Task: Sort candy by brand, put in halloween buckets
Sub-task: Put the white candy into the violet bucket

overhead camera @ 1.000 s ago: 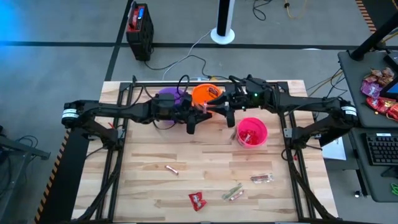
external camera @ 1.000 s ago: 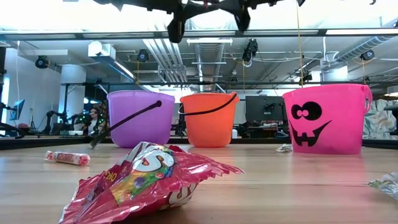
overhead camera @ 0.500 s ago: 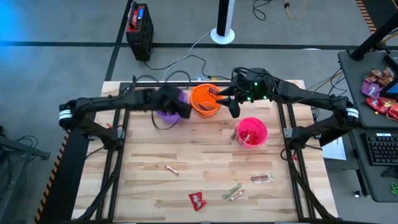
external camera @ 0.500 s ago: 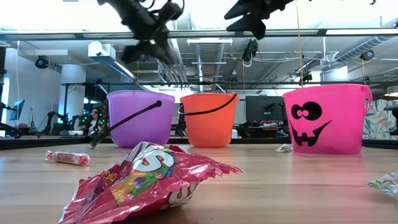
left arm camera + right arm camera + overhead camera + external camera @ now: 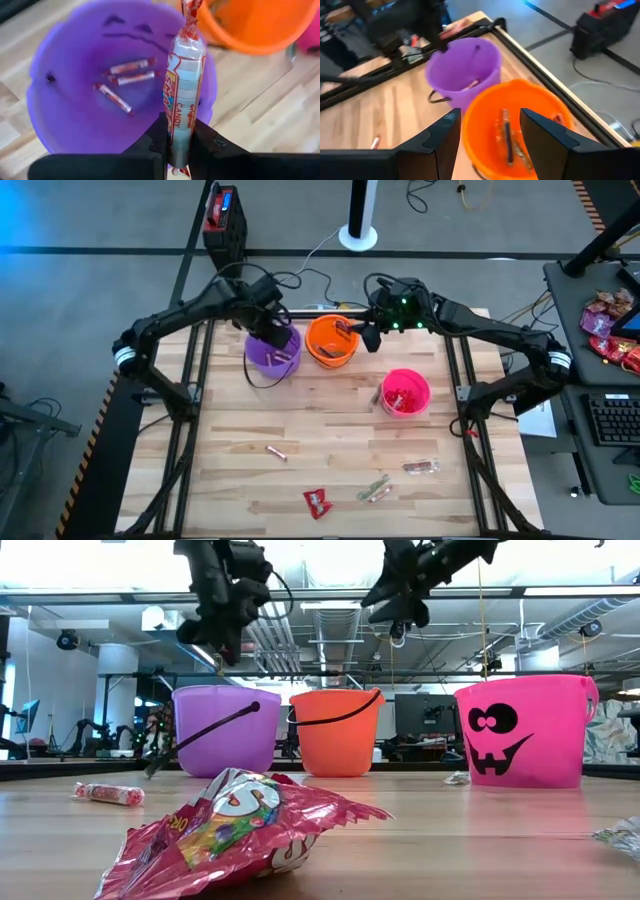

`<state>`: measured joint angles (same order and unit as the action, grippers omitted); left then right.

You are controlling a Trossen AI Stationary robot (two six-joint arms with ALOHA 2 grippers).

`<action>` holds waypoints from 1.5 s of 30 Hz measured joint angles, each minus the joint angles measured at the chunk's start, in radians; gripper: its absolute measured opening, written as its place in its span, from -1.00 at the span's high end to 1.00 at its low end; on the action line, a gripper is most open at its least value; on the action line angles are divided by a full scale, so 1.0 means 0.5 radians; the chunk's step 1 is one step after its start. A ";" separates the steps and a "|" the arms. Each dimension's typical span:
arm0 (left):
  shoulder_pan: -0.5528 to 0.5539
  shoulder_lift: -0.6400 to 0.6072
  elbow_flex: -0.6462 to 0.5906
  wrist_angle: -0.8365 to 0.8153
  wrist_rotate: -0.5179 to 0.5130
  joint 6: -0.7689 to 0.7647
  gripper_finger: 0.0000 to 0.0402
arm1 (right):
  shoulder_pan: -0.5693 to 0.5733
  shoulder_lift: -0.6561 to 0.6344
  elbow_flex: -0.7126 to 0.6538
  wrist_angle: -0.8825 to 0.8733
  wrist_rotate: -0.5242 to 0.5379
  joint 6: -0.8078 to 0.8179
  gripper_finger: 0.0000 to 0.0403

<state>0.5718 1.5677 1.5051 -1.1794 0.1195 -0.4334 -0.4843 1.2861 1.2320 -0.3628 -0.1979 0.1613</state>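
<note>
My left gripper (image 5: 272, 328) hangs above the purple bucket (image 5: 271, 353), shut on a pale candy roll (image 5: 184, 85). Three thin sticks (image 5: 125, 80) lie on that bucket's bottom. My right gripper (image 5: 368, 337) hovers open over the right rim of the orange bucket (image 5: 330, 341), which holds several thin dark bars (image 5: 507, 135). The pink bucket (image 5: 404, 392) stands to the right with red packets inside. Loose on the table lie a pink stick (image 5: 276, 451), a red packet (image 5: 317, 502), crumpled wrappers (image 5: 375, 489) and a brown bar (image 5: 421, 468). My left gripper pinches the candy roll between its two fingers at one end (image 5: 179, 142), coming from above and pointing down into the purple bucket (image 5: 75, 100). The roll sticks out from between the fingers. It is lifted clear, its free twisted end (image 5: 190, 10) pointing up.
The purple and orange buckets stand near the table's far edge, the pink one nearer. In the low view the red packet (image 5: 230, 830) lies close in front and a wrapped roll (image 5: 108, 794) lies at the left. A black and red device (image 5: 224, 218) sits on the floor beyond the table.
The two grippers stood close together by the orange bucket a second ago. My left gripper has since swung toward the table's left and far edge and now hangs over the purple bucket. My right gripper has drawn slightly toward the far edge.
</note>
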 joint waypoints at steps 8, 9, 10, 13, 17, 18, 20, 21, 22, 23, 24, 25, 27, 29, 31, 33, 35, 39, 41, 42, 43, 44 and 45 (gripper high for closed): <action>0.003 0.157 -0.001 -0.106 0.005 0.263 0.87 | -0.141 0.065 0.000 -0.062 -0.001 0.123 0.03; 0.003 0.172 -0.002 -0.133 0.003 0.312 0.86 | -0.149 0.074 0.000 -0.090 -0.002 0.139 0.03; 0.003 0.183 -0.002 -0.157 -0.003 0.354 0.86 | -0.161 0.082 0.000 -0.124 -0.002 0.150 0.03; 0.003 0.206 -0.002 -0.188 -0.059 0.457 0.80 | -0.187 0.113 0.000 -0.205 -0.001 0.156 0.03; 0.003 0.204 -0.003 -0.188 -0.063 0.580 0.65 | -0.218 0.151 0.000 -0.228 -0.002 0.190 0.03; 0.006 0.204 -0.003 -0.191 -0.062 0.600 0.60 | -0.227 0.159 0.000 -0.230 -0.002 0.203 0.03; 0.007 0.204 -0.003 -0.195 -0.063 0.638 0.49 | -0.236 0.175 0.000 -0.229 -0.003 0.203 0.03; 0.007 0.204 -0.003 -0.194 -0.072 0.641 0.44 | -0.239 0.184 0.002 -0.228 -0.003 0.204 0.03; 0.006 0.203 -0.003 -0.195 -0.091 0.645 0.38 | -0.245 0.191 0.002 -0.227 -0.003 0.204 0.03; 0.007 0.199 -0.003 -0.198 -0.095 0.674 0.34 | -0.250 0.195 0.002 -0.225 -0.003 0.204 0.03; 0.007 0.189 -0.003 -0.215 -0.074 0.736 0.29 | -0.251 0.197 0.002 -0.224 -0.003 0.204 0.03; 0.005 0.172 -0.004 -0.253 -0.024 0.819 0.26 | -0.251 0.200 0.002 -0.222 -0.003 0.203 0.03; -0.003 0.120 0.007 -0.401 0.185 1.065 0.22 | -0.250 0.201 0.002 -0.222 -0.004 0.178 0.03; -0.017 0.053 0.045 -0.600 0.450 1.304 0.21 | -0.250 0.201 0.002 -0.222 -0.019 0.144 0.03; -0.028 -0.039 0.078 -0.706 0.613 1.399 0.22 | -0.250 0.199 0.002 -0.222 -0.039 0.106 0.03; -0.055 -0.149 0.083 -0.719 0.664 1.348 0.24 | -0.250 0.194 0.002 -0.223 -0.040 0.052 0.03; -0.146 -0.257 0.042 -0.693 0.694 1.325 0.25 | -0.250 0.186 0.002 -0.222 -0.043 -0.011 0.03; -0.507 -0.412 -0.097 -0.454 0.613 1.214 0.25 | -0.250 0.171 0.003 -0.226 -0.161 -0.083 0.03; -0.726 -0.466 -0.179 -0.333 0.424 1.056 0.25 | -0.250 0.146 0.003 -0.235 -0.286 -0.064 0.03; -0.839 -0.484 -0.216 -0.286 0.324 0.947 0.25 | -0.249 0.127 0.003 -0.249 -0.332 -0.056 0.03; -0.957 -0.497 -0.256 -0.248 0.234 0.832 0.24 | -0.242 0.106 0.003 -0.269 -0.360 -0.048 0.03; -1.072 -0.508 -0.299 -0.226 0.165 0.724 0.24 | -0.233 0.084 0.002 -0.301 -0.370 -0.048 0.03; -1.180 -0.516 -0.339 -0.220 0.107 0.630 0.24 | -0.221 0.061 0.001 -0.346 -0.373 -0.048 0.03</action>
<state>-0.0184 1.3098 1.3355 -1.2895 0.1732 -0.1186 -0.5949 1.3165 1.2327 -0.5357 -0.3843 0.1375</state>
